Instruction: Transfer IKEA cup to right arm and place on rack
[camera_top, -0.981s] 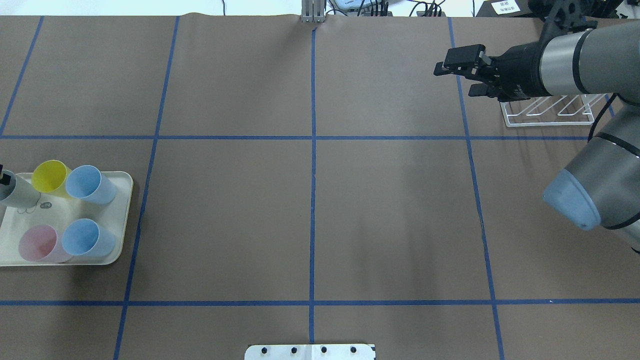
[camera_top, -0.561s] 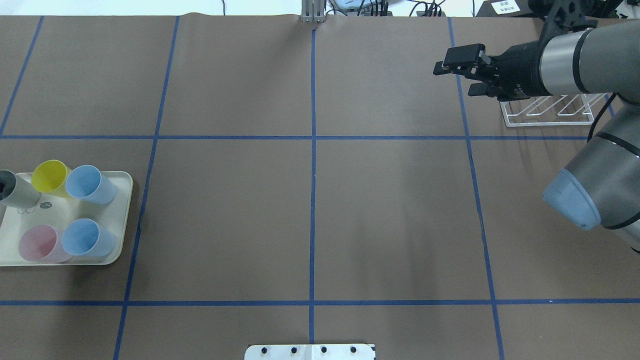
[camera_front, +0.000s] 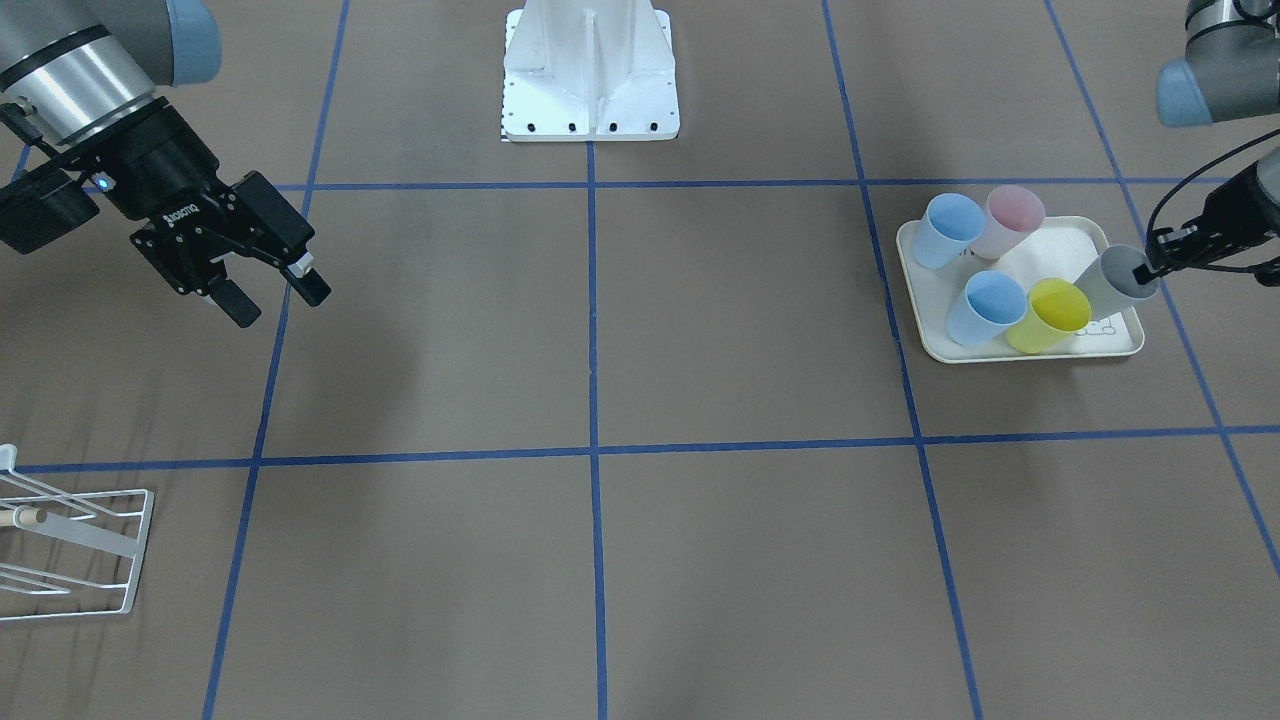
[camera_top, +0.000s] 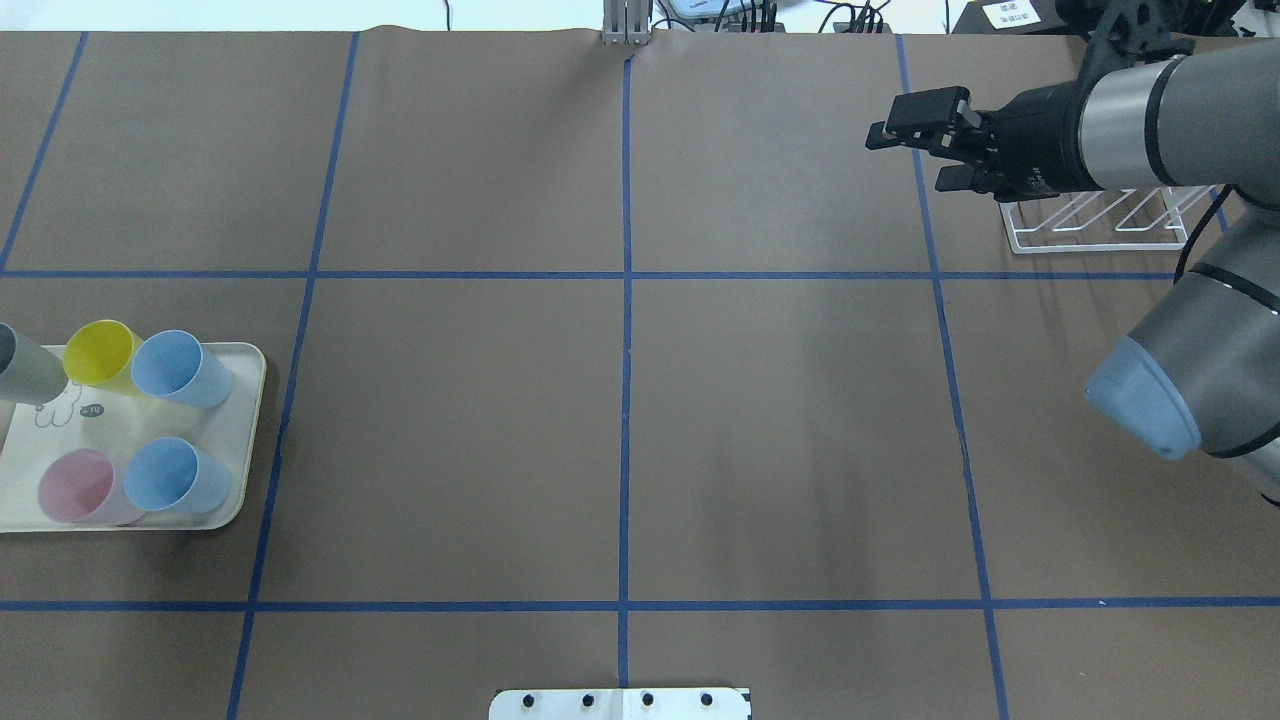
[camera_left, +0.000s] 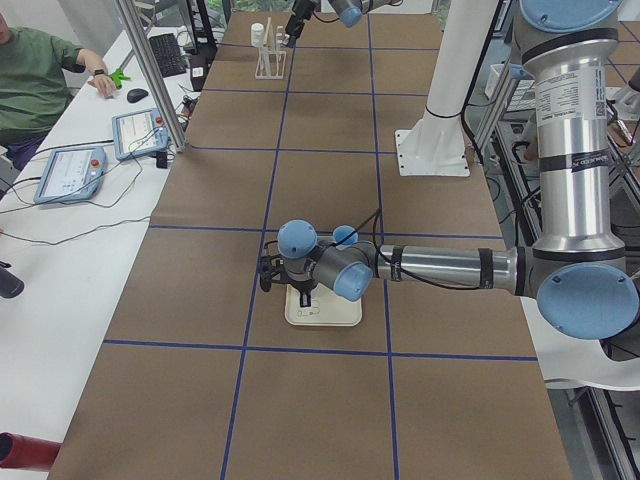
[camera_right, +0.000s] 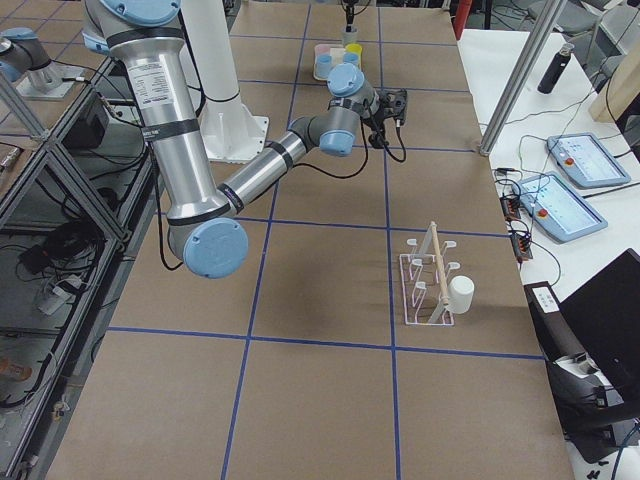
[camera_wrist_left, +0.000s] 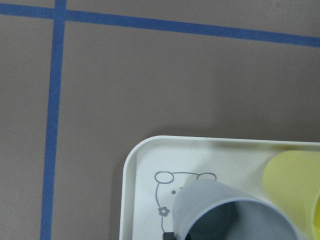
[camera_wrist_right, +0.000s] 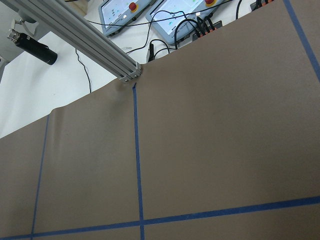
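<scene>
A grey cup is tilted over the far corner of the cream rabbit-printed tray. My left gripper, with thin black fingers, is shut on its rim. The cup also shows at the left edge of the overhead view and in the left wrist view. My right gripper, black and boxy, is open and empty in the air just left of the white wire rack. The rack also shows in the front view, with its wooden-tipped peg.
On the tray stand a yellow cup, two blue cups and a pink cup. A white cup sits at the rack. The robot's white base is at mid-table.
The grey cup has moved left towards the overhead view's edge, off its spot on the tray; the left finger has left that view. The right gripper has barely shifted.
</scene>
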